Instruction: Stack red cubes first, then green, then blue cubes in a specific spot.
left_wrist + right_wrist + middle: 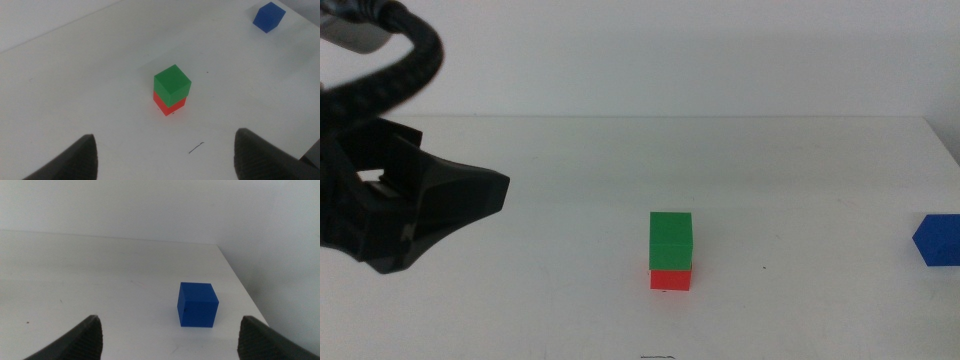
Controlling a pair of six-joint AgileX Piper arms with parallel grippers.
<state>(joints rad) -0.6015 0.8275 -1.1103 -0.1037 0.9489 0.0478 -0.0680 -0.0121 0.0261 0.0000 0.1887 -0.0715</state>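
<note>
Green cube (671,241) sits on red cube (671,279), near mid-bench, edges slightly off square; both free of any claw. Two of three layers judged done. Blue cube (939,240) alone at the bench's (570,290) right edge, well apart from the stack, not yet placed. Left claw (165,152) raised to the left of the stack, jaws apart, empty. Right claw (170,335) faces the blue cube, jaws apart, not touching it. Remaining: grasp blue, set it on green.
</note>
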